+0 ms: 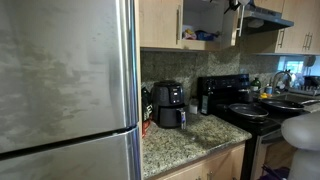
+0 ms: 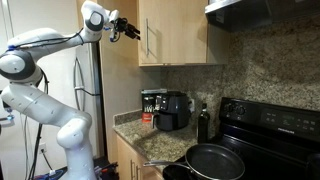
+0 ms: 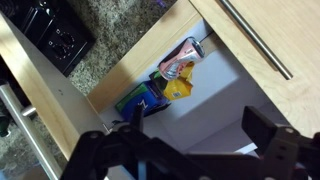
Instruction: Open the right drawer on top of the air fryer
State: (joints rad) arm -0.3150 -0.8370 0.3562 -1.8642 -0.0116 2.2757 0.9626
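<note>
The right drawer is a light-wood cabinet door that stands swung open. I see it edge-on in an exterior view [image 1: 239, 25] and by its outer face in an exterior view [image 2: 175, 35]. My gripper [image 2: 127, 27] hovers just off its free edge by the bar handle, apart from it. In the wrist view my gripper [image 3: 198, 124] is open and empty, facing the white cabinet interior. The open door's edge [image 3: 40, 90] shows at the left. The black air fryer [image 1: 167, 103] [image 2: 172, 110] sits on the granite counter below.
The closed twin door [image 3: 255, 40] is beside the opening. A can, a yellow packet and a blue box [image 3: 175, 70] stand inside the cabinet. A steel fridge [image 1: 60, 80], a black stove [image 2: 270, 125], a pan [image 2: 212, 160] and a dark bottle [image 2: 204, 122] are nearby.
</note>
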